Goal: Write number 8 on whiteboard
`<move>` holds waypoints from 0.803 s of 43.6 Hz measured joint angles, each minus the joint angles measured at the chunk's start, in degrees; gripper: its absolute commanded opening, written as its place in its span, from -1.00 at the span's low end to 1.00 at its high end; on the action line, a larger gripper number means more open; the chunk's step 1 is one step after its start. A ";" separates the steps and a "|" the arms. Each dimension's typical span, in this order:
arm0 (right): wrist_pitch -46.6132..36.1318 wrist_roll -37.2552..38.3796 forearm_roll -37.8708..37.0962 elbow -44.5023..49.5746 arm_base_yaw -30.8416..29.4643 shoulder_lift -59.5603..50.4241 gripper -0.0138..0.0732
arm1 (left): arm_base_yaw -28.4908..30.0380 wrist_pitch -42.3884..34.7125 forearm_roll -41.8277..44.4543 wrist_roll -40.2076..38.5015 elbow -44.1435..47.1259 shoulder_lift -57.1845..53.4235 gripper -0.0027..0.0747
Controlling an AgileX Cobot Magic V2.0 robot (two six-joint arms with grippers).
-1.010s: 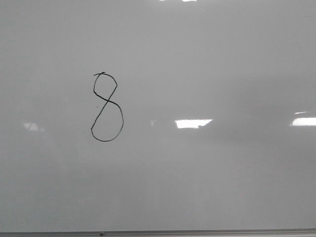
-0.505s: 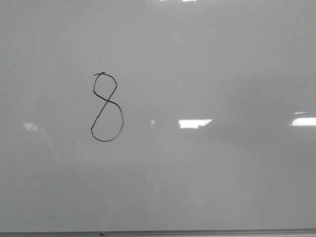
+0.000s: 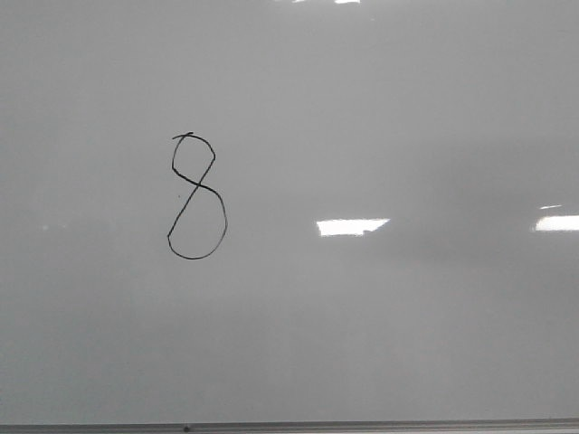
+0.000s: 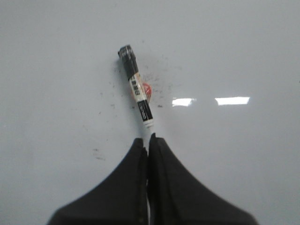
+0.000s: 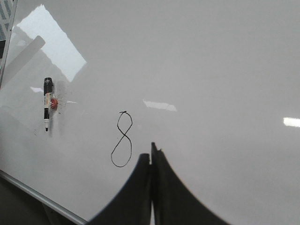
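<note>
The whiteboard is seen filling the front view, glossy and pale grey, with a thin metal strip along its lower edge and bright rectangular light reflections on its surface. The number 8 is drawn on it in thin black line, the upper loop small, the lower loop larger, the whole figure slightly slanted. No arm or pincer is caught in the front view. In the right wrist view the right gripper is seen with its two dark fingers pressed together, nothing held between them; the figure is seen well beyond and to one side of the fingertips, apart from them. A black-capped marker is noted lying flat on the board well beyond the figure, with a small red mark beside its barrel. In the left wrist view the left gripper is likewise seen closed, fingers meeting along one seam. The marker lies directly ahead of these fingertips, its white end just at them; it is not pinched, but whether it is touched cannot be told. Faint dark specks are scattered on the board around the marker.
</note>
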 measured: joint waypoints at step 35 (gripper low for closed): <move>0.00 0.00 0.00 0.00 0.00 0.00 -0.84 | 0.74 -2.54 0.00 0.04 2.46 0.00 -0.99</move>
